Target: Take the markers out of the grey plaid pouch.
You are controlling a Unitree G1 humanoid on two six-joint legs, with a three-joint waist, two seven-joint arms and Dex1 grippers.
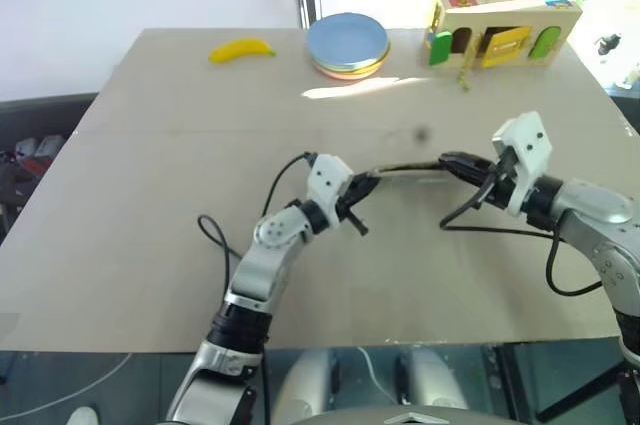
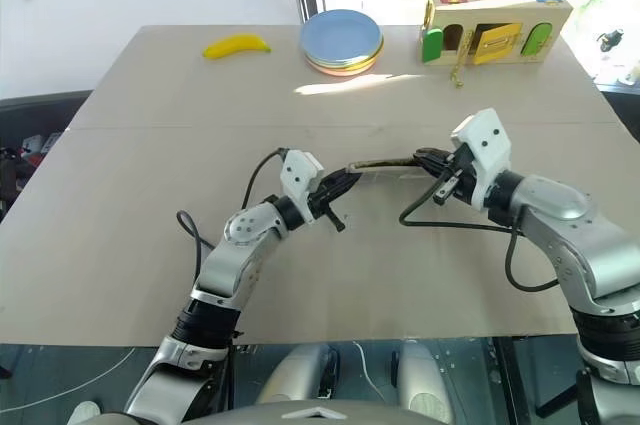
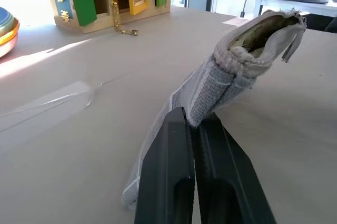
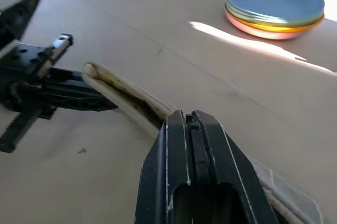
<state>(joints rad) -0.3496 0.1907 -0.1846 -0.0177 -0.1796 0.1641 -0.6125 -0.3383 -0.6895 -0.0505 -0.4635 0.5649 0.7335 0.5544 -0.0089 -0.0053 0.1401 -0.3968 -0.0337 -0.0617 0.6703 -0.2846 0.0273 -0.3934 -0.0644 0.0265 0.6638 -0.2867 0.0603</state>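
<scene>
Left eye view has both arms reaching in over the bare tan table (image 1: 150, 225), forearms bent toward each other so the two grippers face across a short gap at mid-table. The grey plaid pouch (image 1: 405, 169) hangs from the left gripper alone, raised off the surface and seen edge-on as a thin dark strip. The left gripper (image 1: 368, 185) points level toward the right, its black fingers clamped on one end of the pouch. The right gripper (image 1: 455, 163) points left and slightly down, fingers together near the other end, not gripping the rim there.

Left wrist view gives the fabric close up: a coarse grey weave with thin white grid lines, the pouch (image 3: 231, 71) rising from between the closed fingers (image 3: 174, 171), its far mouth gaping to a frayed pale edge and olive-tan lining. Whether the markers are inside cannot be told.

Right wrist view looks the other way along the open rim (image 4: 124, 97), a soft padded lip with a dark interior, running to the left gripper (image 4: 100, 103).

At the table's far side sit a yellow banana (image 1: 242, 49), a stack of round plates (image 1: 347, 44) with a blue one uppermost, and a wooden latch box (image 1: 500, 27) with coloured doors.
</scene>
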